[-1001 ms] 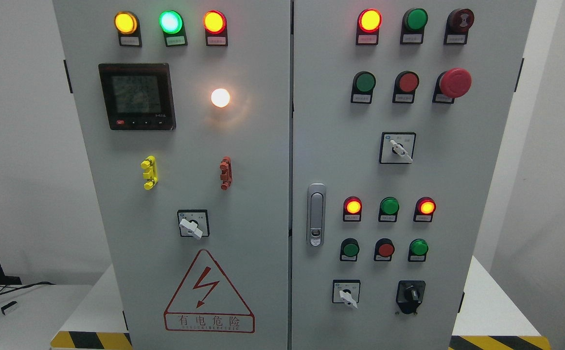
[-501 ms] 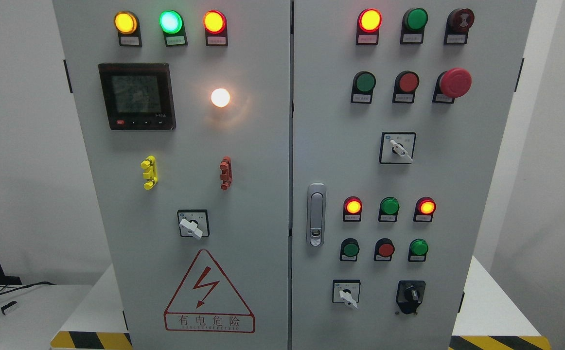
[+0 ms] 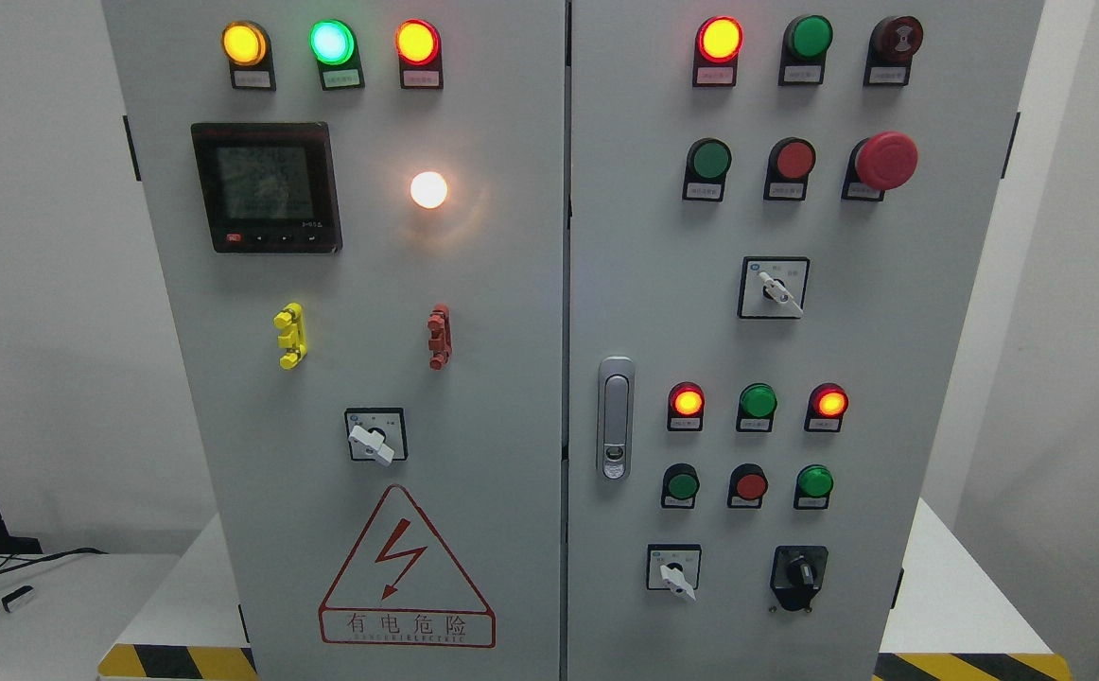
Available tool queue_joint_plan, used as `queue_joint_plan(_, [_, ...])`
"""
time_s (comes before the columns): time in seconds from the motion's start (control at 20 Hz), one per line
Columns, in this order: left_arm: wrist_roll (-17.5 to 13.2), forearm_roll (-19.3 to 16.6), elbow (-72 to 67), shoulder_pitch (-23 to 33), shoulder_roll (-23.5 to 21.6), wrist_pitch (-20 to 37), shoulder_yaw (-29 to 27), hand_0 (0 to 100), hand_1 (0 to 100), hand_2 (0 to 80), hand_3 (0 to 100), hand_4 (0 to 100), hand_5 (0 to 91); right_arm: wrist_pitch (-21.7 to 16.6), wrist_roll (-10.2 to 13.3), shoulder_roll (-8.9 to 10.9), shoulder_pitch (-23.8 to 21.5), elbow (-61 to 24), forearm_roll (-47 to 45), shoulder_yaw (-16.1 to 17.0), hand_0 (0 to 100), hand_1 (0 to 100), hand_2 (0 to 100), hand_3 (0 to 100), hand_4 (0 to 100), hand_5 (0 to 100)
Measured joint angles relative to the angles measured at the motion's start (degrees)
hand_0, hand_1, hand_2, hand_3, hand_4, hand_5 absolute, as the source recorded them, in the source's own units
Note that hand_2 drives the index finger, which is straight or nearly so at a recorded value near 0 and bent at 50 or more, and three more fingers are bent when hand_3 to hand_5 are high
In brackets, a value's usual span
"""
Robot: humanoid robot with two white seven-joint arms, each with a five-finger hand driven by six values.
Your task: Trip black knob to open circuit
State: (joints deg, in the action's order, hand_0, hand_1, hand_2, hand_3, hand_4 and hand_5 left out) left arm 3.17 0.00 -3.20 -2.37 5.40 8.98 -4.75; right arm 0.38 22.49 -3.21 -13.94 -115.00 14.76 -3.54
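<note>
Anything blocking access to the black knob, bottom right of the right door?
Nothing visible. The black knob sits exposed on the flat right door, with a white-handled selector switch to its left and a green button above, both apart from it. Neither hand is in view, so the approach path itself can't be judged.

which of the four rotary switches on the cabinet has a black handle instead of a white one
The black rotary knob on a black plate, at the lower right of the right door. The other three selector switches have white levers on white square plates.
</note>
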Motion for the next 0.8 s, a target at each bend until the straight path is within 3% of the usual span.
queue_joint_plan(0.8, [0.00,0.00,0.00,0.00,-0.01,0.00,0.00,12,39,0.0,0,0,0.0,1.89,-0.52,-0.65,7.47,5.90,0.21,-0.34,27,76,44,84,88,98])
